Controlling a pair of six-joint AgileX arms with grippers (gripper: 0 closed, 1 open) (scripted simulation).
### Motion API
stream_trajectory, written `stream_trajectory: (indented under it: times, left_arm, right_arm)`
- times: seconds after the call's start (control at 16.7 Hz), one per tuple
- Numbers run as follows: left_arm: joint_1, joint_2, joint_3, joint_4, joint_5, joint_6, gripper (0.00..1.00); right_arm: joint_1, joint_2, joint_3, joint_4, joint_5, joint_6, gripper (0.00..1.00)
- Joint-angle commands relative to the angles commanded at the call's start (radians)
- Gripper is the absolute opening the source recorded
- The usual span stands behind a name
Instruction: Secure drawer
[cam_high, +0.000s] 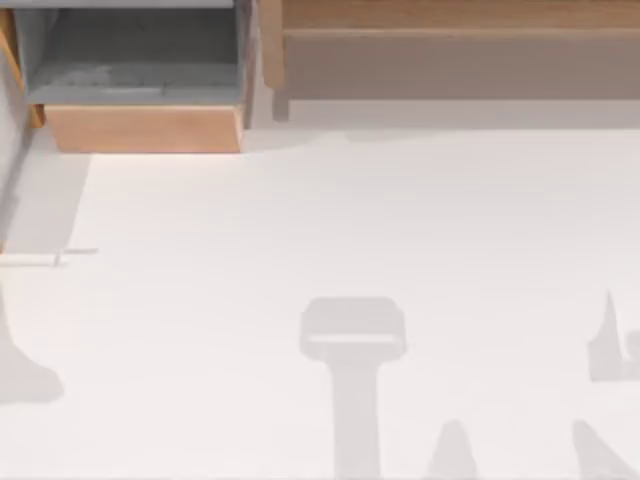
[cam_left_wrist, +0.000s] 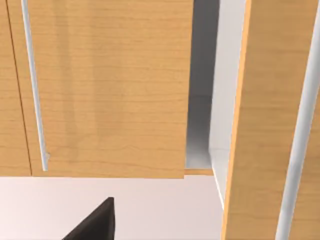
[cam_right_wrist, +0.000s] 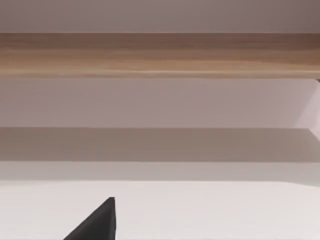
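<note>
The drawer (cam_high: 140, 128) stands pulled out of the wooden cabinet (cam_high: 450, 15) at the table's back left. Its light wood front faces the table and its grey inside (cam_high: 140, 60) lies bare. In the left wrist view a flat wooden front (cam_left_wrist: 110, 90) carries a slim metal handle (cam_left_wrist: 35, 90). Beside it, past a grey gap (cam_left_wrist: 200, 100), a nearer wooden panel (cam_left_wrist: 260, 125) has its own bar handle (cam_left_wrist: 300, 125). A dark tip of my left gripper (cam_left_wrist: 95, 224) hangs over the white table short of these fronts. My right gripper (cam_right_wrist: 95, 224) shows a similar dark tip before a long wooden edge (cam_right_wrist: 160, 55).
The white table (cam_high: 350, 220) spreads out in front of the cabinet. Grey shadows of the arms fall on it at the front middle (cam_high: 352, 335), the front right (cam_high: 610, 345) and the left edge (cam_high: 25, 380).
</note>
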Motion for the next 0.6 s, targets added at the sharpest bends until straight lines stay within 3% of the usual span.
stream_trajectory:
  times: [0.36, 0.6]
  left_arm:
    - [0.003, 0.010, 0.005, 0.000, 0.015, 0.014, 1.00]
    - [-0.030, 0.030, 0.054, -0.025, -0.020, 0.014, 1.00]
  right_arm:
    - [0.000, 0.000, 0.000, 0.000, 0.000, 0.000, 1.00]
    - [0.000, 0.000, 0.000, 0.000, 0.000, 0.000, 1.00]
